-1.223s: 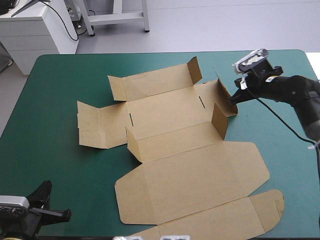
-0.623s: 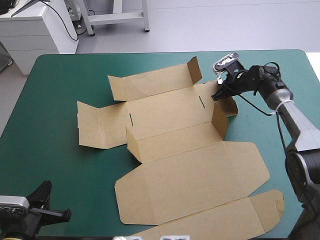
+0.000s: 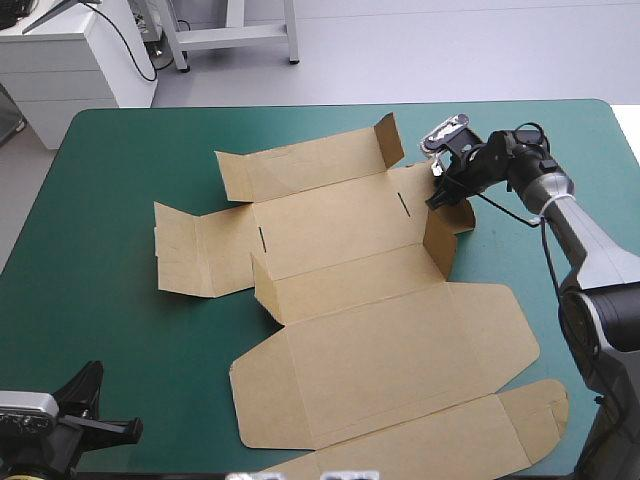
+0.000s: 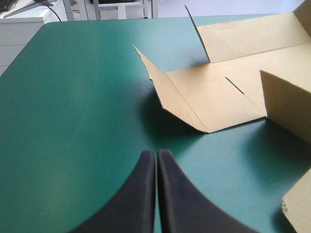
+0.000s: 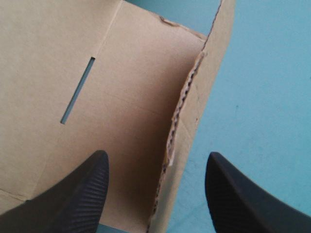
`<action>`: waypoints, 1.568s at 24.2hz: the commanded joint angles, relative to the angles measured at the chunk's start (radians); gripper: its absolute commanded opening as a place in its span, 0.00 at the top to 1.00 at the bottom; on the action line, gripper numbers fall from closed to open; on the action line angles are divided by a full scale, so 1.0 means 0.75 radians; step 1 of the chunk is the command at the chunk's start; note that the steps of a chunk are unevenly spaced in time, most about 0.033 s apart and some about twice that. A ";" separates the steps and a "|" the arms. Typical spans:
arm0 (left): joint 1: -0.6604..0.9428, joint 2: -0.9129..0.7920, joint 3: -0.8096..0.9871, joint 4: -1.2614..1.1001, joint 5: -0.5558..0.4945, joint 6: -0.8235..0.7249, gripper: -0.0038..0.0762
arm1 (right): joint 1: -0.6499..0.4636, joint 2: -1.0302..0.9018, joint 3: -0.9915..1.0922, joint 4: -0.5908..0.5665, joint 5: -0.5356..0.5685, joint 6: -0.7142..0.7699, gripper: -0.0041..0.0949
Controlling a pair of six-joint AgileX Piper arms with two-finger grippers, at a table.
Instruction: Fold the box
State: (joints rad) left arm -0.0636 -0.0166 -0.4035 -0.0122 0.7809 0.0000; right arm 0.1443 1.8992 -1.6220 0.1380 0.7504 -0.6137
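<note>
The brown box lies as a cut sheet across the middle of the teal-green table, with several short flaps raised. My right gripper hovers over the small flap at the sheet's far right. In the right wrist view this gripper stands open, and the flap's raised torn edge runs up between the fingers without being pinched. A slot shows in the panel beside it. My left gripper rests at the near left corner, away from the box. The left gripper is shut on nothing, with the box's left flap ahead.
Bare teal-green cover stretches along the left side and around the far right corner. The sheet's near flaps reach the table's front edge. A white cabinet stands beyond the far left corner.
Earlier the right gripper was shut on nothing, higher above the raised right flap. Now its fingers have parted and come down around the flap. The left arm has not moved.
</note>
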 commanded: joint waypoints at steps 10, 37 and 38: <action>-0.007 -0.009 -0.040 -0.002 -0.103 0.000 0.96 | 0.046 0.002 -0.041 -0.248 -0.074 0.006 0.81; -0.007 -0.009 -0.040 -0.002 -0.103 -0.008 0.96 | 0.669 -0.400 -0.117 -0.912 -0.182 -0.070 0.97; -0.007 -0.009 -0.040 -0.002 -0.103 -0.008 0.96 | 0.690 -0.400 -0.117 -0.912 -0.190 -0.089 0.97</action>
State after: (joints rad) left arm -0.0636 -0.0166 -0.4035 -0.0122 0.7809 0.0000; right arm 0.6236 1.6590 -1.6744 -0.5071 0.6823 -0.6327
